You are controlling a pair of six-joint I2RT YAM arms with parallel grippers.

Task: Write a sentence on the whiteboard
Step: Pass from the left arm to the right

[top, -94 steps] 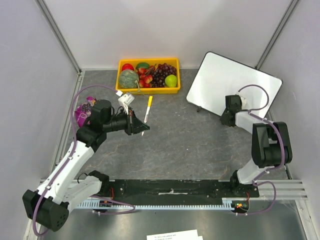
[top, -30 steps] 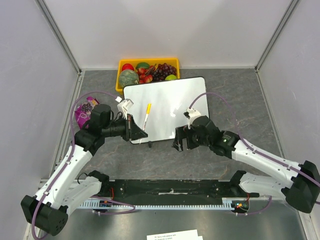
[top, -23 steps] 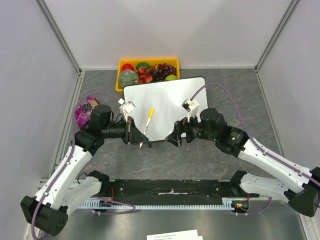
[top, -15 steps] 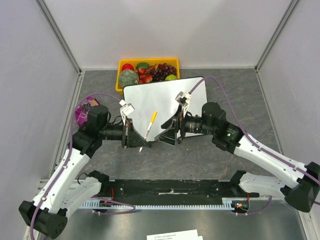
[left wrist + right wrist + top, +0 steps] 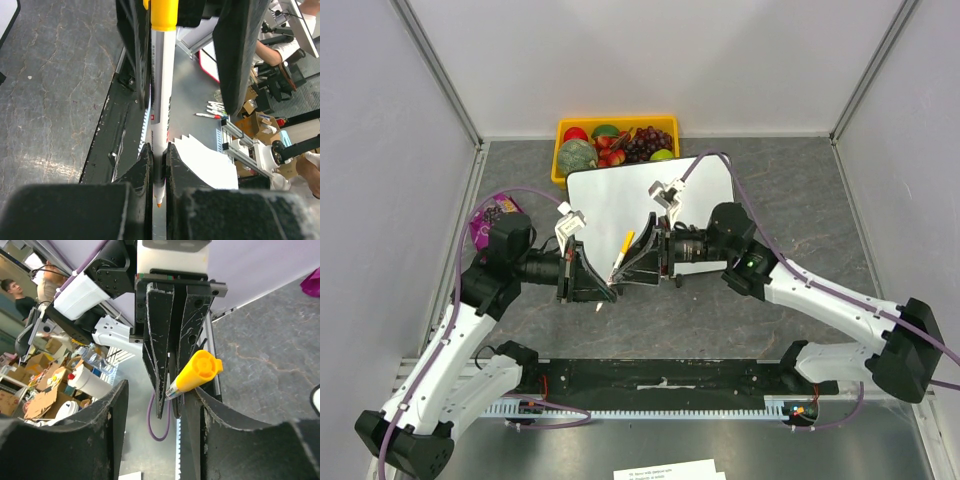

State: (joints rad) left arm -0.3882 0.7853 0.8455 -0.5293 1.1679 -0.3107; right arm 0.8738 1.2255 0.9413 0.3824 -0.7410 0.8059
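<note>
The whiteboard stands propped up at a slant on the grey table, towards the far side and near the middle. From overhead I see only its glossy white upper part. Both grippers cover its near edge, so I cannot make out that stretch of the surface. Its far edge hides the near wall of the yellow fruit tray behind it.

Over the board's near edge the marker is tilted, with its yellow cap pointing away from the arm bases. The left gripper is clamped tight on the barrel low down, and the orange tip pokes out just past its fingers.

The right gripper faces it from the other side, its jaws partly apart and straddling the cap end. In its wrist view the cap sits against or just beside one finger, with a clear gap to the other. I cannot tell whether there is real contact.

A purple packet lies beside the left arm and is partly covered by its cable. The wrist views are mostly filled with finger surfaces and blurred room clutter.
</note>
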